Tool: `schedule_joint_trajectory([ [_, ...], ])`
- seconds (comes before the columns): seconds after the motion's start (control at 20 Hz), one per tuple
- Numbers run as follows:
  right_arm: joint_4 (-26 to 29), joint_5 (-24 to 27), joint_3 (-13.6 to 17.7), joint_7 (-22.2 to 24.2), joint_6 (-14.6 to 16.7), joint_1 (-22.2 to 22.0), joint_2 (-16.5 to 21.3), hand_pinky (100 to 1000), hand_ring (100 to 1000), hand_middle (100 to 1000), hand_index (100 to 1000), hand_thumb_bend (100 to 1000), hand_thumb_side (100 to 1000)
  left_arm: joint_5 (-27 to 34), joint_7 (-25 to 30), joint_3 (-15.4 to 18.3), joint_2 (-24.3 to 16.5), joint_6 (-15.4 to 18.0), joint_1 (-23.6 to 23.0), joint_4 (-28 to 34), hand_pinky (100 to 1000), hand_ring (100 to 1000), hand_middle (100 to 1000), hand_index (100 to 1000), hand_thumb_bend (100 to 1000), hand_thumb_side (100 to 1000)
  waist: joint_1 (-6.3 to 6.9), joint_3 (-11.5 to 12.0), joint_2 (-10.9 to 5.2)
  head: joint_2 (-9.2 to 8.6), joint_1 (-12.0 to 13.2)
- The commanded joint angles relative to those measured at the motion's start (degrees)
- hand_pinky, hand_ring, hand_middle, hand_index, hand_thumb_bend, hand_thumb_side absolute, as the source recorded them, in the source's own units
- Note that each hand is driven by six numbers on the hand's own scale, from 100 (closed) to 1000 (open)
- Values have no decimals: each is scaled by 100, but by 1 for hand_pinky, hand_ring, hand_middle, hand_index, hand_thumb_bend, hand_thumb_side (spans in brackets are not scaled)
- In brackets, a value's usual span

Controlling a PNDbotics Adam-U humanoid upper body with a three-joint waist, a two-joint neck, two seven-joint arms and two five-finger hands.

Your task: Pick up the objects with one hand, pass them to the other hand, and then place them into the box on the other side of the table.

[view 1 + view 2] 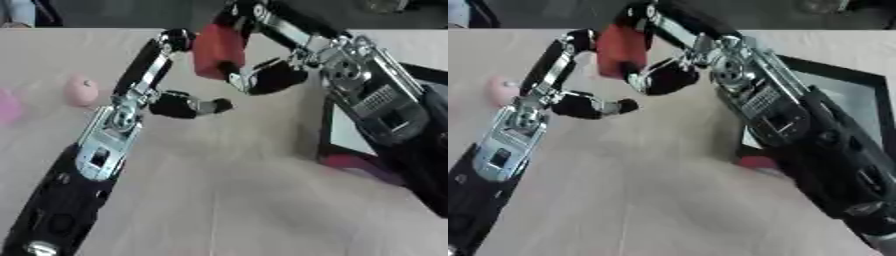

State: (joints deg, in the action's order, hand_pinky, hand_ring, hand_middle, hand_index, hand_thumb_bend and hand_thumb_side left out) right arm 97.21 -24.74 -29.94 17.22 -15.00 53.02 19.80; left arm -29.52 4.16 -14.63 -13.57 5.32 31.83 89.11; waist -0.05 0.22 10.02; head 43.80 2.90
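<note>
Nearest, the left arm rises from the lower left of the frame, its left hand (179, 102) stretched upward with fingers extended and thumb jutting right, fingertips touching the red block (216, 50). Beside it, the right arm slants in from the right edge, over the dark-rimmed box (859, 95). Its right hand (262, 75) curls round the red block at upper centre. Farther left, a pink object (81, 91) lies on the table (227, 200).

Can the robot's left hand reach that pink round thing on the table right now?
Probably yes. The pink round thing lies in the open on the table, just left of the left arm, nothing over it. But the left hand is up by the red block with the right hand.
</note>
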Motion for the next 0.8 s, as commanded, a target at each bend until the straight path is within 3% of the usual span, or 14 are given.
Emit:
schedule_joint_trajectory([
  [0.05,165,60,139,-40,-14,97,190,821,602,316,639,100,100,-38,-65,94,-145,-34,22,53,793,706,643,809,769,316,-12,-30,-231,31,25],
  [0.5,521,268,366,-66,-174,-119,580,824,610,321,646,100,100,-15,-236,211,-255,-180,-110,-11,790,702,638,805,746,326,-23,-145,-271,31,46],
  [0.8,994,677,769,-262,-437,-522,1127,834,626,333,665,100,100,15,-352,307,-436,-236,-256,30,789,701,637,800,732,329,-41,-208,-304,31,-52],
])
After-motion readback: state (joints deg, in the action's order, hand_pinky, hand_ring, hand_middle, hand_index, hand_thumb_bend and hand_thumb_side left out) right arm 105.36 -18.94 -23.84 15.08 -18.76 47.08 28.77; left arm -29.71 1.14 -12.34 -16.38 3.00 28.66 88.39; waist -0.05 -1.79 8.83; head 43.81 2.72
